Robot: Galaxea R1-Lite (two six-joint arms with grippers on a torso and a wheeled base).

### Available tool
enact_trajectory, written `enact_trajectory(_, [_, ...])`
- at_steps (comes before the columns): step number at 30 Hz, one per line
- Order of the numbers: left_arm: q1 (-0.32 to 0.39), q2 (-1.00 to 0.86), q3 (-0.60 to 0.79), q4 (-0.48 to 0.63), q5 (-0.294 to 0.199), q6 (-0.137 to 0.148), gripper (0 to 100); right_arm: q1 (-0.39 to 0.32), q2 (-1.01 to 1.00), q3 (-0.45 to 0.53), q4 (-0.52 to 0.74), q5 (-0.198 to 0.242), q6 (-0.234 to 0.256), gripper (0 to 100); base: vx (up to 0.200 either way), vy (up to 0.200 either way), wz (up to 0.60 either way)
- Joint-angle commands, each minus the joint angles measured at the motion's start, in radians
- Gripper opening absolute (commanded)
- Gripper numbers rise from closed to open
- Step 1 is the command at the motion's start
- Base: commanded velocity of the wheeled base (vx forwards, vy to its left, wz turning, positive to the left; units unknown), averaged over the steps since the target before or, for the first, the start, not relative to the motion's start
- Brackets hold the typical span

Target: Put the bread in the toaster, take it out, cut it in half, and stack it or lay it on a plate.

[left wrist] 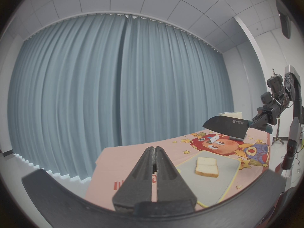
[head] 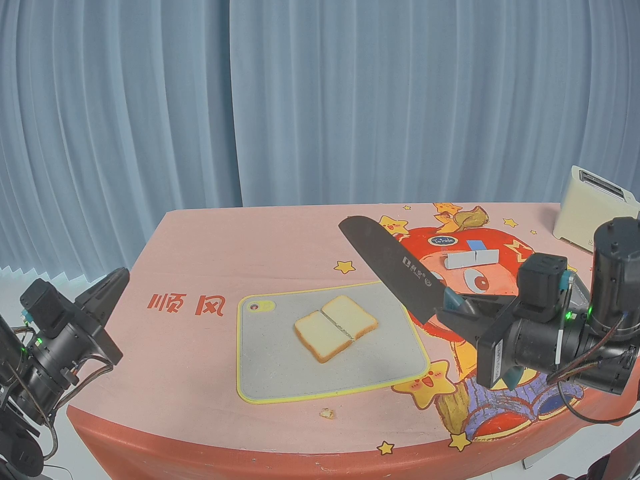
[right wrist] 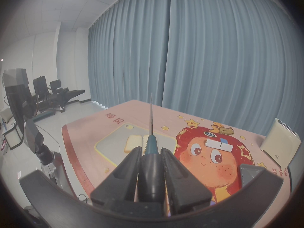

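right gripper (head: 461, 305) clamps the knife (head: 393, 268) high beside the cutting board (head: 280, 365), probably to clear the halved bread (head: 335, 327); left gripper (left wrist: 155, 152) is shut, empty.

bread (head: 335, 327): two cut halves lying side by side on grey cutting board (head: 280, 361) | black knife (head: 393, 268): being held aloft, tilted, right of board | cream toaster (head: 590, 215): standing at far right
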Motion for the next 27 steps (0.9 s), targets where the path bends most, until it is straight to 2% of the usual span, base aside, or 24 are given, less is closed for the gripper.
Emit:
enact_trajectory(1, [0.069, -0.195, 0.035, 0.061, 0.008, -0.007, 0, -0.035, -0.018, 0.051, -0.106, 0.002, 0.000, 0, 0.000, 0.000, 0.00])
enact_trajectory(4, [0.096, -0.264, 0.034, 0.121, 0.008, -0.007, 0, -0.049, -0.009, 0.070, -0.171, 0.002, 0.000, 0, 0.000, 0.000, 0.00])
enact_trajectory(5, [0.120, -0.330, 0.034, 0.224, 0.007, -0.005, 0, -0.050, -0.003, 0.091, -0.257, 0.002, 0.002, 0, 0.000, 0.000, 0.00])
enact_trajectory(9, [0.129, -0.446, 0.035, 0.389, 0.007, -0.005, 0, -0.050, -0.003, 0.134, -0.349, 0.002, -0.006, 0, 0.000, 0.000, 0.00])
enact_trajectory(17, [0.203, -0.735, 0.035, 0.609, 0.007, -0.002, 0, -0.067, -0.009, 0.140, -0.361, 0.007, -0.003, 0, 0.000, 0.000, 0.00])
enact_trajectory(22, [0.211, -0.914, 0.032, 0.742, 0.008, 0.009, 0, -0.058, -0.006, 0.131, -0.363, -0.004, -0.002, 0, 0.000, 0.000, 0.00])
enact_trajectory(27, [0.212, -0.994, 0.032, 0.822, 0.010, 0.013, 0, -0.055, -0.015, 0.133, -0.361, -0.004, -0.008, 0, 0.000, 0.000, 0.00])
